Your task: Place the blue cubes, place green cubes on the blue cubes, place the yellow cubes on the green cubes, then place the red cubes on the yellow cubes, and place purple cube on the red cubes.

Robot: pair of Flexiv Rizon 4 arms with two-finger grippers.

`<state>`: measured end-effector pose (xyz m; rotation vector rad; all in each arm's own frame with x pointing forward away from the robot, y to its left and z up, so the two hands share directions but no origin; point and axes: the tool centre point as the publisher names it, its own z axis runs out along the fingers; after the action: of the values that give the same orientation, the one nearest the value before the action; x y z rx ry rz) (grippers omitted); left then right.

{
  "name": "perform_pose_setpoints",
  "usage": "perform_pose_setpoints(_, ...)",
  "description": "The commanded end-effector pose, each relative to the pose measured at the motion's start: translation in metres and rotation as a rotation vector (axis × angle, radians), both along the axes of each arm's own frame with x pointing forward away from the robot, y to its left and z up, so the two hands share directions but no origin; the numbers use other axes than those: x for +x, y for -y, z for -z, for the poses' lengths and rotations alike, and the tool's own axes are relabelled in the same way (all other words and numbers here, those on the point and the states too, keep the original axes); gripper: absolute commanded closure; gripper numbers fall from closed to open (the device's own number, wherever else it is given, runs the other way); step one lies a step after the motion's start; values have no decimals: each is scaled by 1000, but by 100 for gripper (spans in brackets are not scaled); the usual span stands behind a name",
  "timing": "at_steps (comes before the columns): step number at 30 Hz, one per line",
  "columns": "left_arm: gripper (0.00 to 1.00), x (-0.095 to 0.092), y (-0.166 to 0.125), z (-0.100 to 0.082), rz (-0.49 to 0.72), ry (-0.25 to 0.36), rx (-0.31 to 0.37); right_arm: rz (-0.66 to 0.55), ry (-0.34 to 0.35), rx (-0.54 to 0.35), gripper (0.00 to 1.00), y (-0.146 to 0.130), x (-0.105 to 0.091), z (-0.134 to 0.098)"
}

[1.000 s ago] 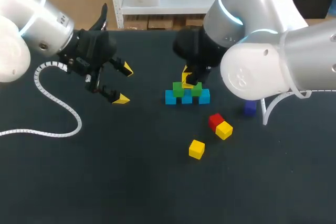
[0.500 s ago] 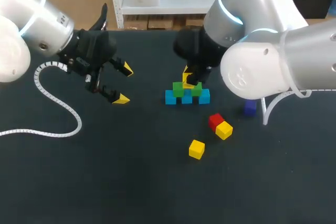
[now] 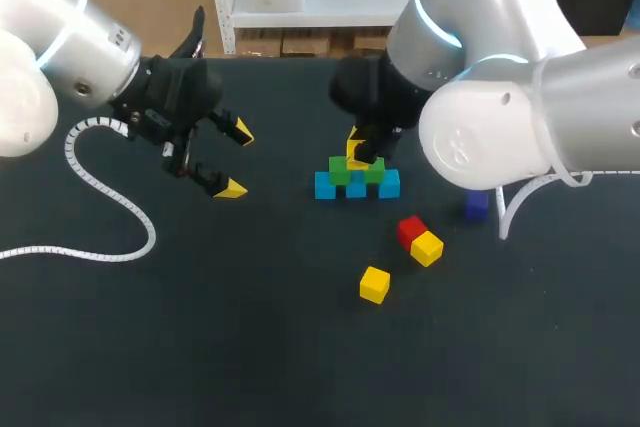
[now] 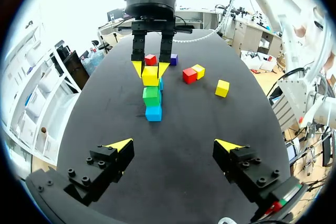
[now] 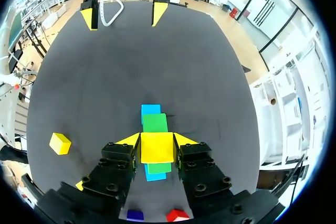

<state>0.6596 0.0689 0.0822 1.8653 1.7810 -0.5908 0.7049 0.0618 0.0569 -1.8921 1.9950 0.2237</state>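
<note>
My surface (image 3: pixel 250 347) is plain black, no pattern. Blue cubes (image 3: pixel 325 186) are bright sky blue and green cubes (image 3: pixel 340 169) mid green. The yellow cube (image 5: pixel 156 147) is flat lemon yellow, and the loose yellow cubes (image 3: pixel 375 284) are the same shade. Red cube (image 3: pixel 410 229) is bright red, purple cube (image 3: pixel 477 205) dark violet. Left gripper (image 3: pixel 238 159) and right gripper (image 5: pixel 156 140) are black with bright yellow tips. Left arm (image 3: pixel 50 47) and right arm (image 3: pixel 500 97) are glossy white-grey, and the right one has a cyan ring (image 3: pixel 432 25). Cable (image 3: pixel 100 192) is white and ribbed.
</note>
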Motion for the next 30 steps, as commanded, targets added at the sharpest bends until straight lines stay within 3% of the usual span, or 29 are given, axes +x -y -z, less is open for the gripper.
perform_pose_setpoints(1,0,1,-1,0,3,1,-2,-1,-3,0,99,0,1,1)
perform_pose_setpoints(17,0,1,-1,0,3,1,-2,5,-5,0,83,0,1,1)
perform_pose_setpoints(30,0,1,-1,0,3,1,-2,6,-9,1,62,0,0,1)
